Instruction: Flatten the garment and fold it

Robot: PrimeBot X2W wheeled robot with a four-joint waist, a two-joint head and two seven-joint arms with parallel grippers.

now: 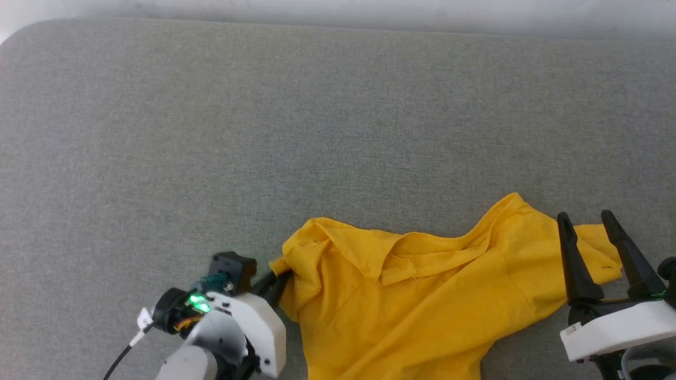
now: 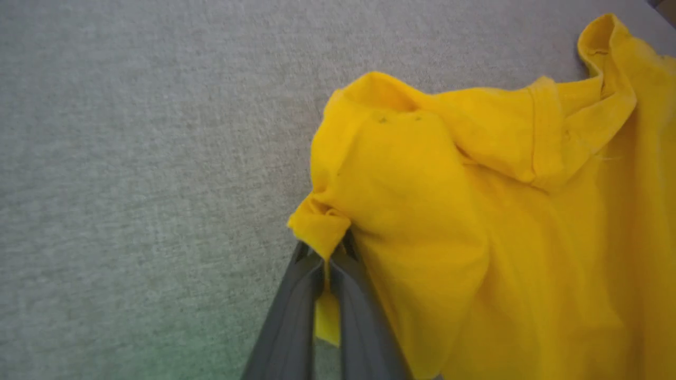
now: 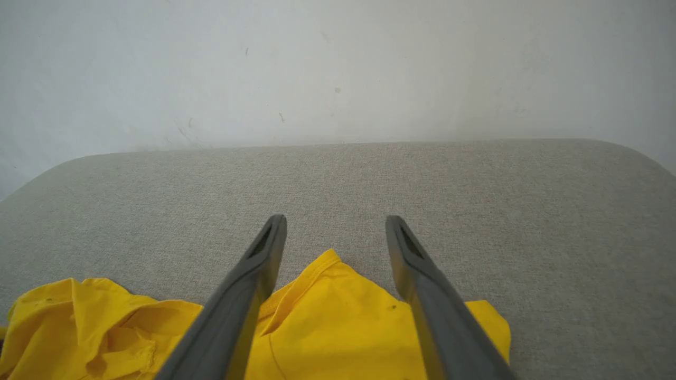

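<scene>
Loosely crumpled yellow garment (image 1: 422, 295) laid on grey padded surface (image 1: 264, 132), left corner pinched by left gripper (image 2: 323, 258), right gripper (image 1: 585, 215) held spread wide over its right end.

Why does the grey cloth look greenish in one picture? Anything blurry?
Left wrist view: a green cast on the grey surface beside the left gripper, likely from the green light glowing on that wrist in the head view; the garment looks soft at right. Right wrist view: even light, far edge curved.

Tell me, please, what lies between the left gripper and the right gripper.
The crumpled bright yellow cotton T-shirt spans that stretch in the head view.
</scene>
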